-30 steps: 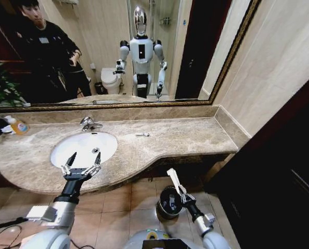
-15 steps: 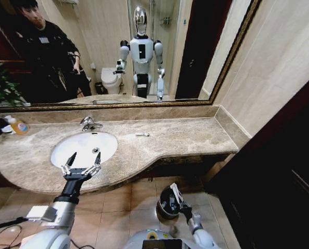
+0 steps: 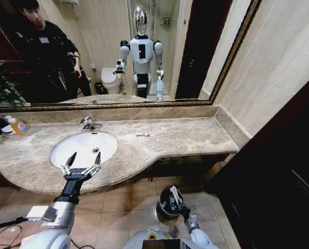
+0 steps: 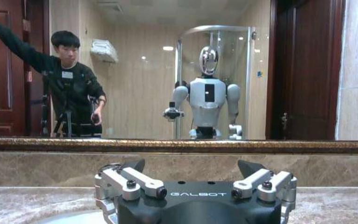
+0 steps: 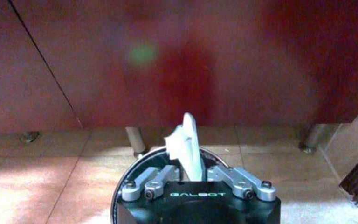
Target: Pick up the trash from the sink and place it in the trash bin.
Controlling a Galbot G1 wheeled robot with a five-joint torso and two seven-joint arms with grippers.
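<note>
Right end effector (image 3: 176,199) has sunk lower over the trash bin (image 3: 167,204) — clamped on the flat white packet (image 5: 187,145).

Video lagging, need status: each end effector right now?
Left end effector: open, empty.
Right end effector: closed on flat white packet above round black bin.

This is a bathroom, of the hotel or home kind. A white oval sink (image 3: 84,147) with a chrome faucet (image 3: 88,123) sits in a beige marble countertop (image 3: 180,136), below a wide gold-framed mirror (image 3: 118,52) that reflects a white toilet (image 3: 111,79), a glass shower enclosure (image 4: 219,79) and a towel (image 4: 104,50) on a wall rack. Beige stone walls, a tiled floor (image 3: 118,207), dark wood doors and a small black bin (image 3: 167,203) under the counter's edge complete the room.
</note>
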